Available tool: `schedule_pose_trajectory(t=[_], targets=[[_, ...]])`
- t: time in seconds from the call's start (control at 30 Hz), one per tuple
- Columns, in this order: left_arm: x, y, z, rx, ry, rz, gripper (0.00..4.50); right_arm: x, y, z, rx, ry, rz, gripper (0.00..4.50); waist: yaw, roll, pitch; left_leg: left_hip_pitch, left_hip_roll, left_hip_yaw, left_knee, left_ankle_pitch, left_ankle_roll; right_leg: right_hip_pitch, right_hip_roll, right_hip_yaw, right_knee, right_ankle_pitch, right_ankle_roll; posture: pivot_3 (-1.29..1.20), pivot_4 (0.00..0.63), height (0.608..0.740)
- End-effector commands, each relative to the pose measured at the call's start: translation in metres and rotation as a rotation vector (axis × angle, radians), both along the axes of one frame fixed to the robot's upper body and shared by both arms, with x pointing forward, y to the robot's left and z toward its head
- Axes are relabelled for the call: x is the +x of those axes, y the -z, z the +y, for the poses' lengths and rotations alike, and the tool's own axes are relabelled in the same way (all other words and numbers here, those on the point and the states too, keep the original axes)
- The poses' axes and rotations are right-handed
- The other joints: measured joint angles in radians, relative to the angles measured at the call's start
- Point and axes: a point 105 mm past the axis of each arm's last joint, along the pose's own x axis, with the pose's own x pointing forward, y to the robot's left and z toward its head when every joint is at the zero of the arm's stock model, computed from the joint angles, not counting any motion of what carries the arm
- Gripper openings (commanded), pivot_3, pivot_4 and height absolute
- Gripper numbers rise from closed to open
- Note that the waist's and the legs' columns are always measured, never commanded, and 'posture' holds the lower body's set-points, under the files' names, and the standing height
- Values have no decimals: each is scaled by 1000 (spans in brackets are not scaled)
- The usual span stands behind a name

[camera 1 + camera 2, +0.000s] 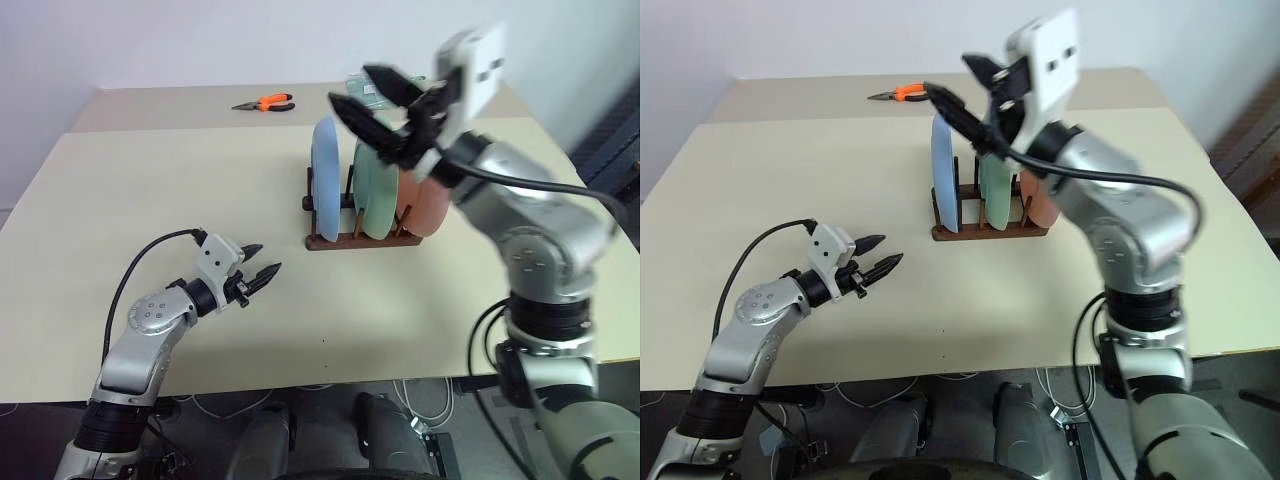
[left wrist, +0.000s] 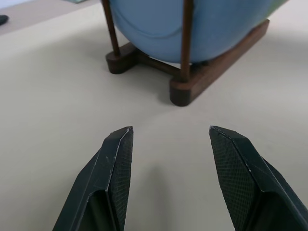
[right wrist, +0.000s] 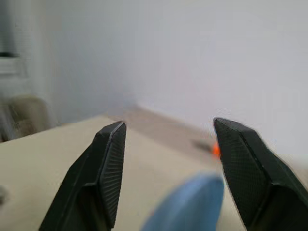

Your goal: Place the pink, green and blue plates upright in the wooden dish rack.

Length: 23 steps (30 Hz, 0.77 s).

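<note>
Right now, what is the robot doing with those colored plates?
It is putting plates away. The blue plate, green plate and pink plate all stand upright in the wooden dish rack. The right gripper hangs above them, fingers open and empty. The left gripper waits open over the table, holding nothing.

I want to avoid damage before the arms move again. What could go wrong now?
The right hand hangs open just above the green plate and pink plate; dropping or swinging, it may knock them over. The blue plate stands at the end of the wooden dish rack, so the left hand moving forward could hit it.
</note>
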Motion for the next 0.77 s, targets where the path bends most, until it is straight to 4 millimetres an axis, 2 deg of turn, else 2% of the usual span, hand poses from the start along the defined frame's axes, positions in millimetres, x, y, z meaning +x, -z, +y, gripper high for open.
schedule_pose_trajectory(t=[0.03,0.1,0.17,0.2,0.23,0.27,0.37,0.43,0.53,0.77], targets=[[-1,-1,4,41,7,-29,2563,-13,-5,-63,-31,103,-38,2960,5,-1,-1,0,0,0,1,0,1,1,0,0,-1,0,0,0,150,740],[0,2,11,56,-3,-26,2563,-14,23,-110,-119,225,63,2960,20,-2,-1,0,0,0,2,-1,2,4,0,-1,-3,-2,-1,0,150,740],[1,2,16,61,-21,-27,2563,-20,56,-142,-193,283,187,2960,22,0,-1,1,0,2,4,-3,5,5,-2,0,-3,-4,-1,0,150,740],[2,3,20,64,-31,-28,2563,-24,72,-153,-211,294,250,2960,23,1,-1,0,-1,3,4,-3,5,5,-3,0,-3,-4,-1,0,150,740],[3,3,26,71,-43,-26,2563,-26,103,-164,-250,318,346,2960,23,2,-1,1,-1,4,4,-3,5,5,-3,1,-3,-4,-1,0,150,740],[3,4,29,77,-49,-26,2563,-28,123,-172,-278,331,407,2960,21,2,-1,1,-1,4,4,-3,5,4,-3,1,-3,-4,-1,0,150,740],[3,5,33,85,-61,-29,2563,-24,164,-190,-322,410,495,2960,8,5,-1,2,0,7,4,-3,5,5,-3,3,-2,-4,0,0,150,740],[2,6,35,88,-70,-27,2563,-19,177,-195,-330,434,502,2960,0,6,-2,3,0,8,5,-3,5,5,-4,3,-2,-5,2,0,150,740],[-1,9,39,85,-87,-19,2563,-13,185,-198,-326,454,492,2960,-2,6,-2,3,0,8,5,-3,5,5,-4,3,-1,-5,2,0,150,740],[-5,12,40,91,-117,-22,2563,-4,194,-196,-369,438,467,2960,4,6,-2,2,-1,7,6,-3,5,5,-5,3,-2,-3,1,0,150,740]])
